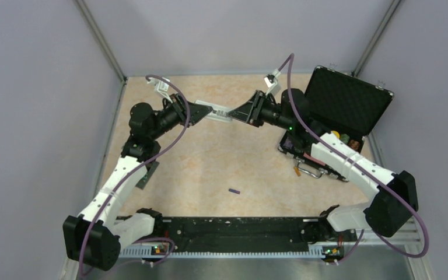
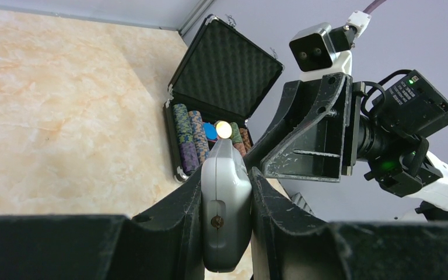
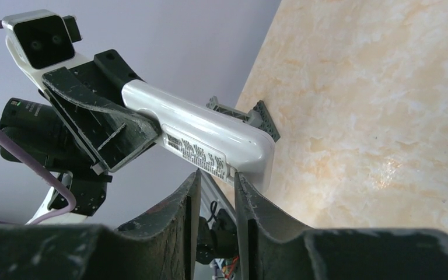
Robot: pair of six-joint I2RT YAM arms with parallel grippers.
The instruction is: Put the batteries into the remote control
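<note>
The remote control, slim and white, hangs level above the back of the table. My left gripper is shut on its left end. My right gripper meets it from the right, fingertips against the labelled back near the free end. Its jaws stand a narrow gap apart, and I cannot tell whether they pinch any part of the remote. One dark purple battery lies on the table in front of the arms, far from both grippers.
An open black case with foam lid and striped chip stacks stands at the right. A dark grey object with raised parts lies under the left arm. Grey walls close in the left, back and right sides.
</note>
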